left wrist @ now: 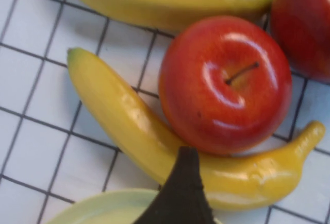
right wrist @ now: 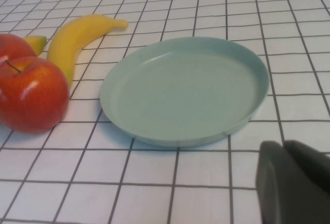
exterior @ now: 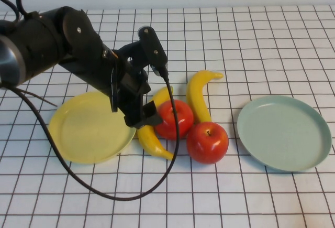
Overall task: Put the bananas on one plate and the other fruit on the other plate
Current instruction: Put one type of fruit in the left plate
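My left gripper [exterior: 148, 115] hangs open just above the nearer banana [exterior: 153, 140], at the yellow plate's [exterior: 86, 128] right edge, holding nothing. Only one dark finger [left wrist: 181, 195] shows in the left wrist view, over that banana [left wrist: 149, 136]. A red apple [exterior: 175, 119] lies against this banana, and a second apple [exterior: 208, 142] sits to its right. The other banana [exterior: 198, 94] curves behind both apples. The pale blue-green plate [exterior: 284, 132] lies bare at the right. In the right wrist view, my right gripper [right wrist: 294, 183] is shut and empty, near that plate [right wrist: 185, 90].
A black cable [exterior: 104, 188] loops from the left arm across the table in front of the yellow plate. The white gridded tabletop [exterior: 251, 44] extends behind and in front of the fruit.
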`<action>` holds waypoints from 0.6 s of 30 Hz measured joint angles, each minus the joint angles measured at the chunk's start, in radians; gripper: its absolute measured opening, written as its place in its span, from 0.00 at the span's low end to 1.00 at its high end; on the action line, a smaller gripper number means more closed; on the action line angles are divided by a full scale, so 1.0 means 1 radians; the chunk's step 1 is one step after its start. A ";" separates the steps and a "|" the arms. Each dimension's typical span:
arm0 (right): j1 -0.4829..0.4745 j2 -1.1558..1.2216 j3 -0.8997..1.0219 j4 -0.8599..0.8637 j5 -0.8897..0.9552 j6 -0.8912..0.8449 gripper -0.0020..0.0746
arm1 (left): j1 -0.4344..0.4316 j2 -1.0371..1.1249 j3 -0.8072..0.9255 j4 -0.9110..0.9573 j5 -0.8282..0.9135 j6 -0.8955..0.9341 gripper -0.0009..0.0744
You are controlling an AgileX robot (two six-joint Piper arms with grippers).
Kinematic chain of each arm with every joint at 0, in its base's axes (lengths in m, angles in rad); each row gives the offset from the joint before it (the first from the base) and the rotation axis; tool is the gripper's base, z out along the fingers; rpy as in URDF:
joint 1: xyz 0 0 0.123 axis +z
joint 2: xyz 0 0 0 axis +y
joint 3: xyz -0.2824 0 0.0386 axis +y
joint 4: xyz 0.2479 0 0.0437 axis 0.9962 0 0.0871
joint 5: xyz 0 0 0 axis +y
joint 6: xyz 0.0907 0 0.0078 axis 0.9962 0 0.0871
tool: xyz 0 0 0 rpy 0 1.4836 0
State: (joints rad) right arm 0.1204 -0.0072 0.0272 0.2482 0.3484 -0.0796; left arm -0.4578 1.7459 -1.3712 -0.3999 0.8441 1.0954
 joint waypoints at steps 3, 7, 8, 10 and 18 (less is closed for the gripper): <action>0.000 0.000 0.000 0.000 0.000 0.000 0.00 | 0.000 0.000 0.000 -0.040 -0.041 0.002 0.80; 0.000 0.000 0.000 0.000 0.000 0.000 0.00 | 0.000 0.000 0.000 -0.090 -0.059 0.000 0.80; 0.000 0.000 0.000 0.000 0.000 0.000 0.00 | 0.000 0.000 0.000 -0.101 -0.059 0.000 0.80; 0.000 0.000 0.000 0.000 0.000 0.000 0.00 | 0.000 0.000 0.000 -0.121 -0.057 0.002 0.80; 0.000 0.000 0.000 0.000 0.000 0.000 0.00 | -0.004 0.029 0.000 -0.156 -0.022 0.050 0.90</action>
State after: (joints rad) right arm 0.1204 -0.0072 0.0272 0.2482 0.3484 -0.0796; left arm -0.4622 1.7744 -1.3714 -0.5560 0.8226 1.1459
